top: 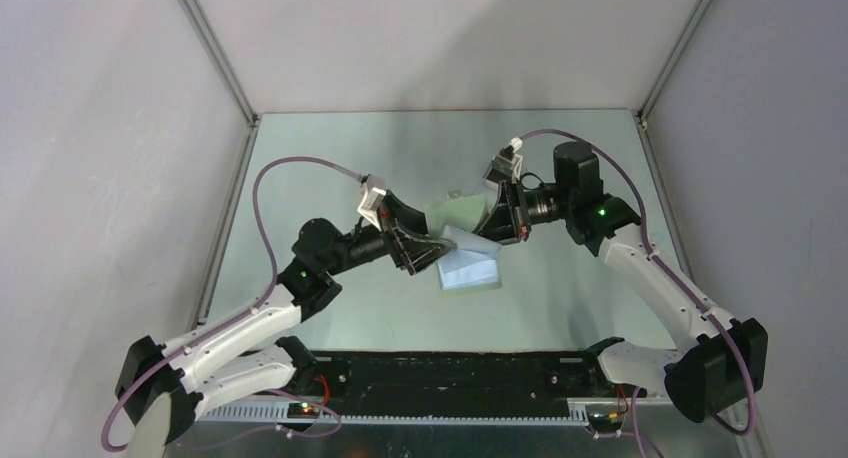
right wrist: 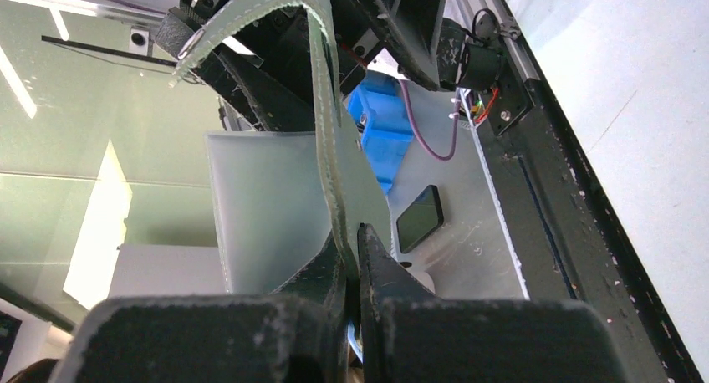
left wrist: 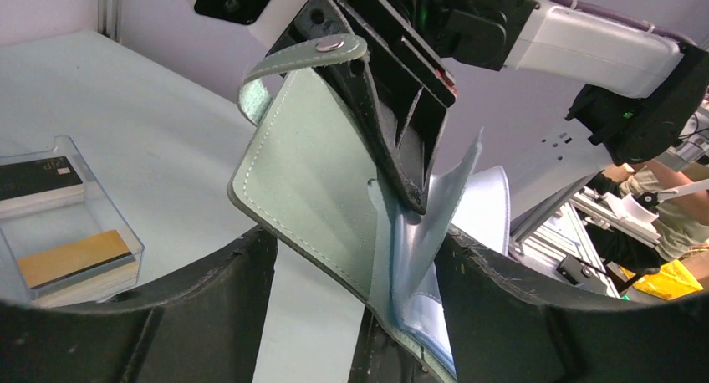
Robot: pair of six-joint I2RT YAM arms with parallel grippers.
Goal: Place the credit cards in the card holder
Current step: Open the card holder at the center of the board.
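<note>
At the bottom of the left wrist view, the left gripper (left wrist: 355, 245) has its jaws apart and straddles the lower edge of the open card holder (left wrist: 309, 165). Higher in the frame, the right gripper (left wrist: 410, 191) is clamped tight on one grey-green cover. Farther off, at the left edge, the credit cards (left wrist: 73, 257), one black and one orange-gold, lie in a clear tray (left wrist: 125, 224).

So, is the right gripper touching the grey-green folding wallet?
Touching. The right wrist view shows the right gripper shut on the stitched edge of the grey-green folding wallet, no gap visible.
</note>
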